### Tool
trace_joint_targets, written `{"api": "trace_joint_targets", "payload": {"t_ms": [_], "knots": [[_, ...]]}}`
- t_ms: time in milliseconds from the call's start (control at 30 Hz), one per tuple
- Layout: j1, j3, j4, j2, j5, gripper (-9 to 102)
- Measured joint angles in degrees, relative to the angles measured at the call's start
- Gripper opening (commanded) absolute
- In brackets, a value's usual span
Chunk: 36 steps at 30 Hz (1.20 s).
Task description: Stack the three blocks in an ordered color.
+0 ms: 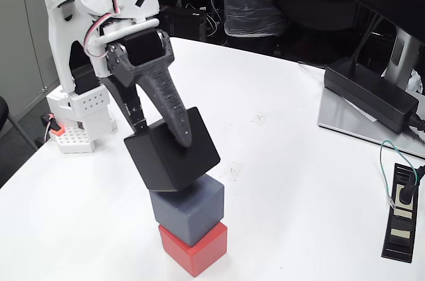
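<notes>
In the fixed view a red block (196,249) rests on the white table (299,181) near the front edge. A blue-grey block (189,206) sits on top of it, turned slightly askew. Above that, a black block (163,158) hangs tilted, its lower corner at the blue-grey block's top; I cannot tell whether they touch. My gripper (166,136) comes down from the white arm (99,8) at the upper left and is shut on the black block, one dark finger (169,105) lying across its front face and the other behind its left side.
A small white perforated block with an orange part (73,136) stands by the arm's base at the left. A black power brick (375,95) on a grey plate and a black strip with a green cable (402,211) lie at the right.
</notes>
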<state>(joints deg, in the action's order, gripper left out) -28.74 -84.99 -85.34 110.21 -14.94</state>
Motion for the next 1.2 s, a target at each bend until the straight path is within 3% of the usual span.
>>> {"api": "trace_joint_targets", "payload": {"t_ms": [233, 1200], "knots": [[0.00, -0.09, 0.00, 0.00, 0.00, 33], [0.00, -0.09, 0.00, 0.00, 0.00, 33]]}}
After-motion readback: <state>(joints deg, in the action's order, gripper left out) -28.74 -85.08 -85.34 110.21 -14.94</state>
